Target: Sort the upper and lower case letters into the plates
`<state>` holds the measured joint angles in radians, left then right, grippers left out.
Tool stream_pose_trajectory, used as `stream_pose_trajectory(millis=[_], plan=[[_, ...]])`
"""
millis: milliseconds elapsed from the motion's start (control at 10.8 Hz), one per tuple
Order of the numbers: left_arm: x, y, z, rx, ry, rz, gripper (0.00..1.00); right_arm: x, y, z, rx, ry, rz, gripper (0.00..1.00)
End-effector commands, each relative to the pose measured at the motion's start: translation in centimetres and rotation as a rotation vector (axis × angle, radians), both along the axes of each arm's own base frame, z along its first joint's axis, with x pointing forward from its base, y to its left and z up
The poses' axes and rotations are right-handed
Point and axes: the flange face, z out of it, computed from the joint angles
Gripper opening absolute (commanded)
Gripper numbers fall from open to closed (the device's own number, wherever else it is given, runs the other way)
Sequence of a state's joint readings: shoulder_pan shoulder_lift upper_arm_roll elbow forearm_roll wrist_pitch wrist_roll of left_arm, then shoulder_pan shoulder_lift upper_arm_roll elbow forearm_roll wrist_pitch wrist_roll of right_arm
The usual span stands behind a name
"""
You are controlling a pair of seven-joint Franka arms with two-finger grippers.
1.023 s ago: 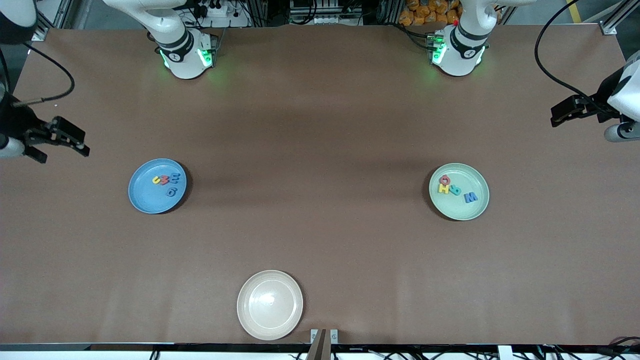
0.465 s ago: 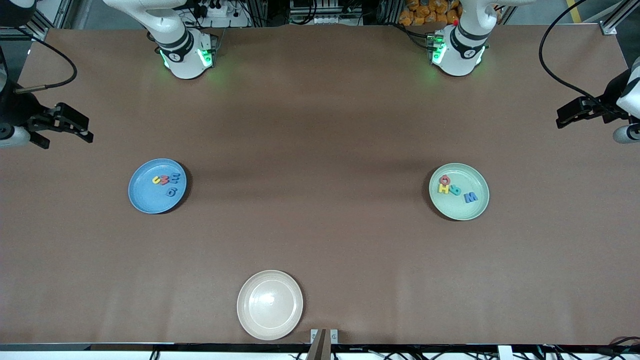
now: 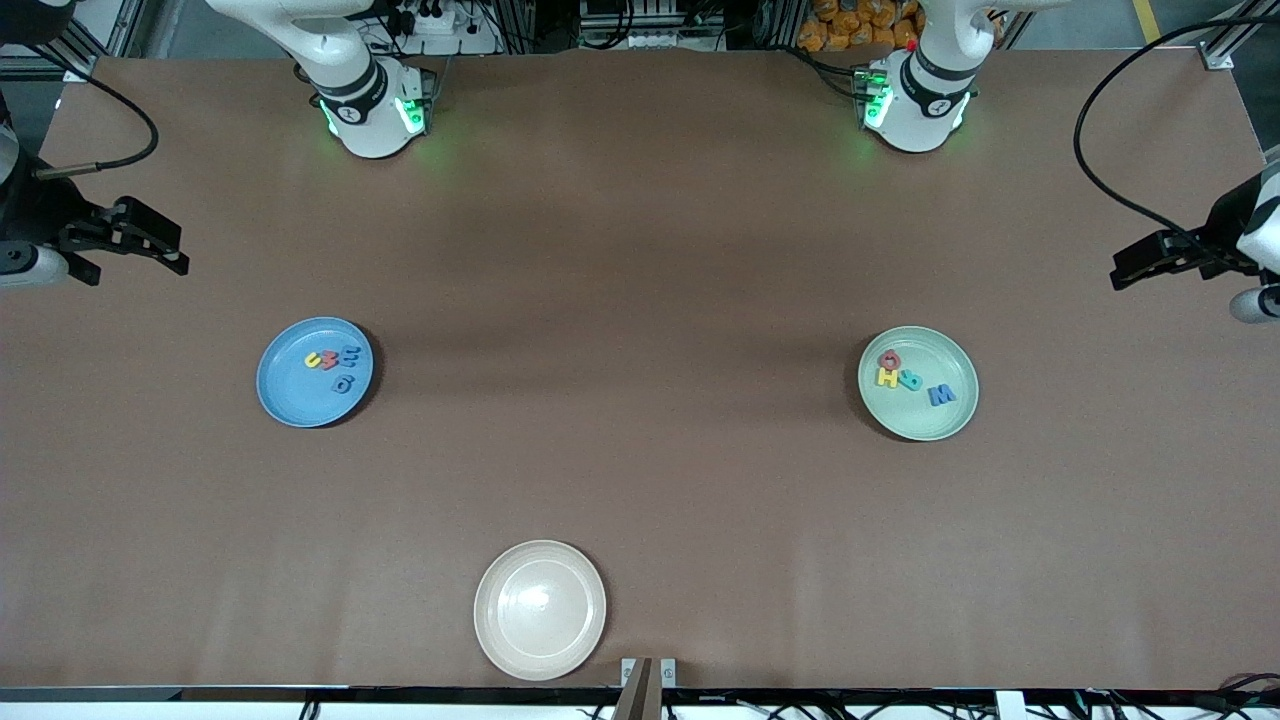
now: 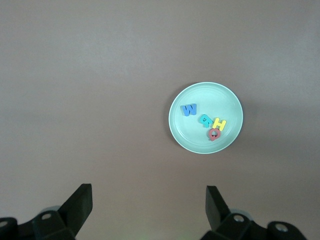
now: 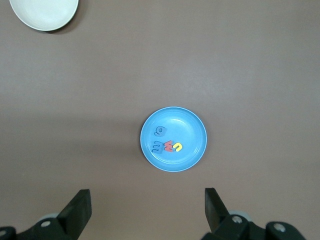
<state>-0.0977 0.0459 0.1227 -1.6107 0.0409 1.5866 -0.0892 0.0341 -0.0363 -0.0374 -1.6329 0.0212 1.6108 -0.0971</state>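
four letters [image 3: 332, 366] lie in the blue plate [image 3: 285, 395], four in the mint plate [image 3: 945, 420], so sorting looks finished; left pincer [image 3: 1150, 262] and right pincer [image 3: 140, 240] hang wide open, empty, over the desk [image 3: 640, 300] ends.

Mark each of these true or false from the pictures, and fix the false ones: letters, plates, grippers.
1. The blue plate holds four letters. True.
2. The cream plate holds a letter. False: nothing lies in it.
3. The left gripper holds a letter. False: its jaws stand open with nothing between them, over the bare table at the left arm's end.
4. The mint plate holds four letters. True.
5. The cream plate lies nearer the front camera than the other two. True.
6. The right gripper hangs over the blue plate. False: it is open over bare table at the right arm's end, clear of the plate.
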Motion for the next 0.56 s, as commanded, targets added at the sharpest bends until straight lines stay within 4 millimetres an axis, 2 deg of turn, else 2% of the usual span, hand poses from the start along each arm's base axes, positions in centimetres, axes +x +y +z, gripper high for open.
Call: stream_pose_trajectory(millis=[0, 186, 279, 465], plan=[[0.2, 0.5, 0.6, -0.02, -0.023, 0.019, 1.0, -0.3, -1.0, 0.5, -0.007, 0.024, -0.035, 1.0], [1.4, 0.6, 0.5, -0.009, -0.031, 0.019, 1.0, -0.9, -1.5, 0.2, -0.007, 0.07, -0.044, 1.0], [1.7, 1.0, -0.1, -0.019, -0.021, 0.026, 1.0, -0.8, -2.2, 0.1, 0.008, 0.071, -0.059, 1.0], [1.9, 2.4, -0.2, -0.068, -0.028, 0.058, 1.0, -0.7, -2.5, 0.6, 0.008, 0.059, -0.058, 1.0]])
